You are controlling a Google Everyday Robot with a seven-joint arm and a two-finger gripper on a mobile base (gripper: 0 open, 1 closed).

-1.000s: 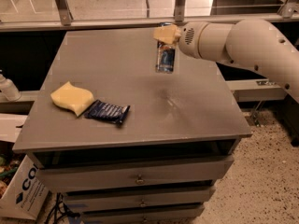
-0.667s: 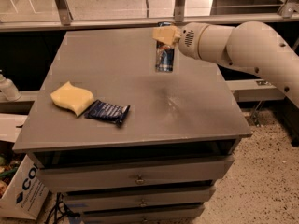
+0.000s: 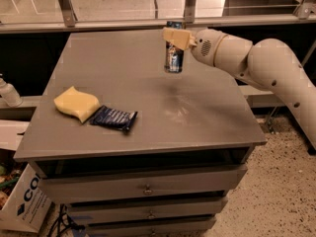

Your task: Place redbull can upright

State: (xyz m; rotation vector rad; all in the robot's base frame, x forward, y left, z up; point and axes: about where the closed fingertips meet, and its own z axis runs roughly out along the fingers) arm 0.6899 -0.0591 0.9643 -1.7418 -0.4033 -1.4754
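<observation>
The redbull can [image 3: 174, 58] is a slim blue and silver can, held tilted over the far middle of the grey table [image 3: 128, 93]. My gripper [image 3: 176, 38] reaches in from the right on the white arm [image 3: 256, 58] and is shut on the can's upper part, with its tan fingers [image 3: 173, 35] around it. The can's base is well above the tabletop.
A yellow sponge [image 3: 76, 102] and a dark blue snack wrapper [image 3: 113, 118] lie at the table's front left. Drawers [image 3: 145, 187] sit below the tabletop. A metal rail [image 3: 123, 22] runs behind the table, and a cardboard box [image 3: 22, 201] stands on the floor at left.
The arm and gripper have turned, tipping the can towards upright at the same spot, with at most a slight shift.
</observation>
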